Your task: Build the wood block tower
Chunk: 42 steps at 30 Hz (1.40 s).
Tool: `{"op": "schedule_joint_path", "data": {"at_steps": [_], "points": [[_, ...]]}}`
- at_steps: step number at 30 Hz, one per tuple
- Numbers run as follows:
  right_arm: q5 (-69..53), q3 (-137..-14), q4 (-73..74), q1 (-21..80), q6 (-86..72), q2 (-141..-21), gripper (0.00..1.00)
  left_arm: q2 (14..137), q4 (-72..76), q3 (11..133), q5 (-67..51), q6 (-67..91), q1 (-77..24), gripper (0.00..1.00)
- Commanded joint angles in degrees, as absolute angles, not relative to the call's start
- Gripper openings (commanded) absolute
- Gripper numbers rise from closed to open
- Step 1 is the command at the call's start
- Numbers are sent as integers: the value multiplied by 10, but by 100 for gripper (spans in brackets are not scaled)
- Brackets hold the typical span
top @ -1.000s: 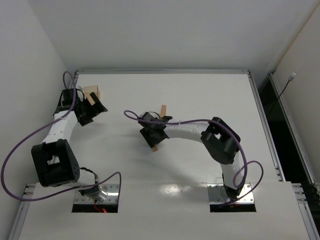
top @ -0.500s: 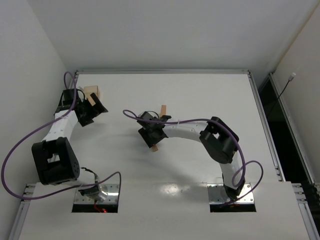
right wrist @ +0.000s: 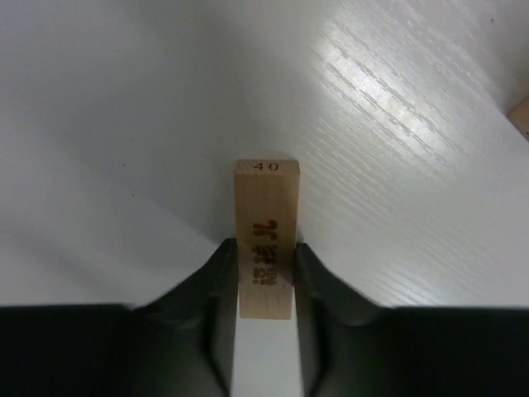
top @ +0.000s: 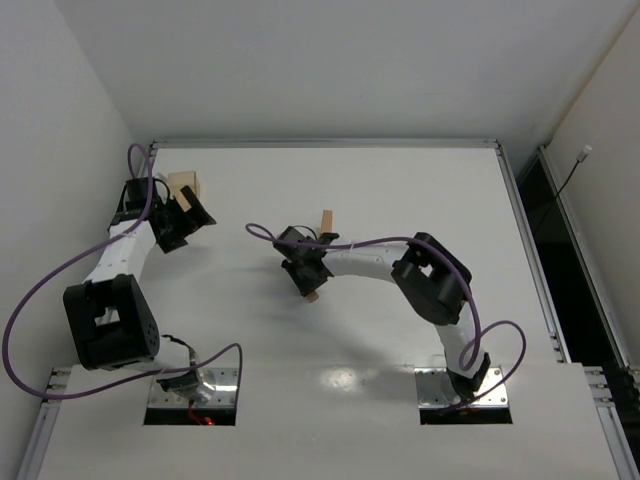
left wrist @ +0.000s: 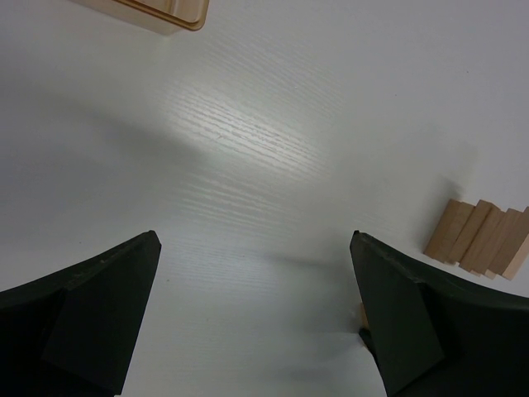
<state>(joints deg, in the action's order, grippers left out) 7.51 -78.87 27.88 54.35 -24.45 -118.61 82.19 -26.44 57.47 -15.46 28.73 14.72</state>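
Right tool (right wrist: 264, 252) pinching a wooden block (right wrist: 266, 207) by its sides, left tool (left wrist: 256, 281) spread wide over the table (left wrist: 248, 149)

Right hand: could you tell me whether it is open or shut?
The right hand is shut on a wooden block; both fingers press its sides.

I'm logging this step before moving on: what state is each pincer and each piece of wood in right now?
left pincer: open, empty
right pincer: shut on the wood block
wood block: clamped, its far end sticking out
stack of blocks: one on top of another on the table
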Motion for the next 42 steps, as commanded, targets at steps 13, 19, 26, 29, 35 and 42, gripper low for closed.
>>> {"op": "schedule_joint_path", "data": {"at_steps": [13, 19, 26, 29, 35, 42], "points": [[76, -903, 313, 584, -263, -1070, 0, 810, -244, 576, -148, 292, 142, 100], [137, -979, 327, 560, -322, -1034, 0, 792, -234, 565, -142, 302, 142, 100], [186, -1013, 359, 502, -375, -1053, 0, 798, -229, 565, -142, 302, 137, 100], [166, -1019, 364, 475, -381, -1084, 0, 804, -229, 571, -148, 302, 137, 100], [161, -1031, 358, 428, -359, -1121, 0, 804, -235, 577, -148, 297, 137, 100], [145, -1037, 376, 397, -379, -1149, 0, 809, -229, 571, -148, 297, 137, 100]]}}
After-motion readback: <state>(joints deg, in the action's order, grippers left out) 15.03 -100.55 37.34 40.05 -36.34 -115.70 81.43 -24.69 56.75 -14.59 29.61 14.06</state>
